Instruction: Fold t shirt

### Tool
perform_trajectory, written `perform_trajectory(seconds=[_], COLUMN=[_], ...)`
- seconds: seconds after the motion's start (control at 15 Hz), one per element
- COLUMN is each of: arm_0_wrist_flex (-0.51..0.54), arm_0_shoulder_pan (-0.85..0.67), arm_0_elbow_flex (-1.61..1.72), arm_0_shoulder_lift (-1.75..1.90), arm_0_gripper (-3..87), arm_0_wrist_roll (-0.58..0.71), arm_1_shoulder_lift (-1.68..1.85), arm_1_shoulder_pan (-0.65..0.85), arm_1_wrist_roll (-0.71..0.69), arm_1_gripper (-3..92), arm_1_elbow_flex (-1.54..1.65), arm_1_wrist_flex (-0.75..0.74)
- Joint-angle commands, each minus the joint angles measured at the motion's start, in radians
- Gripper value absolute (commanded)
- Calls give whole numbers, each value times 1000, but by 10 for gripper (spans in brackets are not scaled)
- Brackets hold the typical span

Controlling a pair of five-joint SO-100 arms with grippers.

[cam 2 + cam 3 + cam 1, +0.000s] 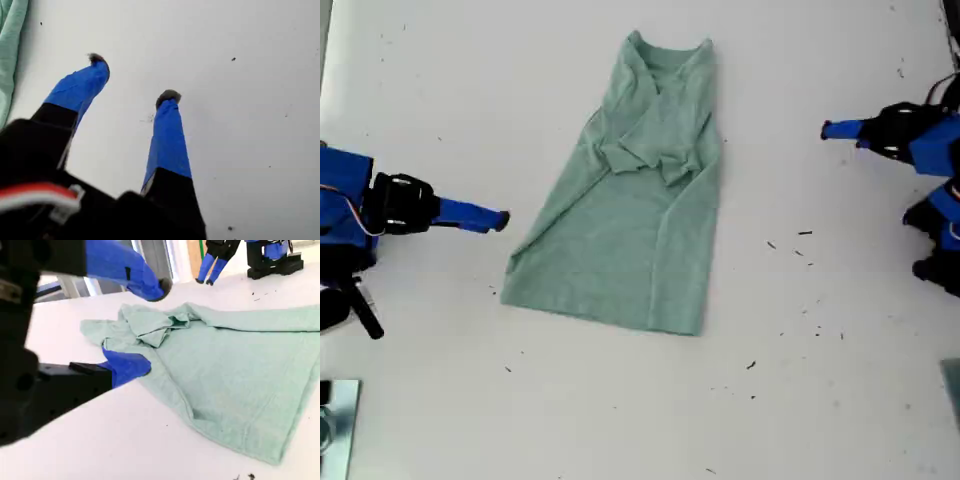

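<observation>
Exterior view shows you the shirt (630, 210) mid-counter (440, 90), sleeves already folded inward, so the lengthwise fold is done. My first tool (131, 80) sits clear of the shirt, jaws apart, empty; my second tool (145, 325) gapes empty beside its edge

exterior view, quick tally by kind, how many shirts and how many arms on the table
t shirt: 1
arms: 2, my first gripper at the exterior view's right, my second gripper at its left
total: 3
</observation>
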Motion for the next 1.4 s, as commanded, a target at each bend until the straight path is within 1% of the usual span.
perform_trajectory(seconds=[0.0,0.07,0.13,0.2,0.27,0.33,0.4,0.47,0.53,0.6,0.67,0.73,0.93,1.0,1.07,1.13,1.2,1.27,1.33], arm_0_wrist_flex=[5,28,20,17,3,17,28,31,25,43,97,179,495,555,558,560,560,560,560], arm_0_shoulder_pan=[195,190,176,169,170,149,129,127,129,141,149,147,175,196,201,195,172,156,141], arm_0_elbow_flex=[-106,-74,-51,-43,-66,-92,-130,-195,-308,-453,-597,-744,-1244,-1399,-1488,-1526,-1514,-1500,-1483], arm_0_shoulder_lift=[8,8,8,8,8,6,-8,-87,-255,-445,-604,-742,-1115,-1223,-1282,-1327,-1345,-1356,-1367], arm_0_gripper=[36,83,81,15,-1,-2,-2,-3,-3,-3,-3,-3,-3,-3,-3,29,126,200,250], arm_0_wrist_roll=[-296,-374,-362,-367,-364,-368,-365,-373,-367,-365,-365,-364,-364,-350,-313,-281,-255,-224,-173], arm_1_shoulder_lift=[5,5,5,5,5,8,8,8,8,8,8,8,8,8,8,8,8,8,8], arm_1_shoulder_pan=[97,58,-20,-103,-181,-232,-301,-393,-402,-419,-442,-465,-503,-505,-506,-506,-508,-512,-515], arm_1_wrist_roll=[221,245,276,377,482,503,390,207,262,299,307,308,337,345,347,347,351,356,359], arm_1_gripper=[211,211,211,211,211,116,19,19,19,19,19,19,19,19,19,19,19,19,19], arm_1_elbow_flex=[60,60,60,60,60,41,12,18,38,40,32,23,14,12,12,12,12,14,18], arm_1_wrist_flex=[2,2,2,2,2,12,12,-26,-63,-74,-74,-78,-109,-109,-109,-109,-109,-109,-109])
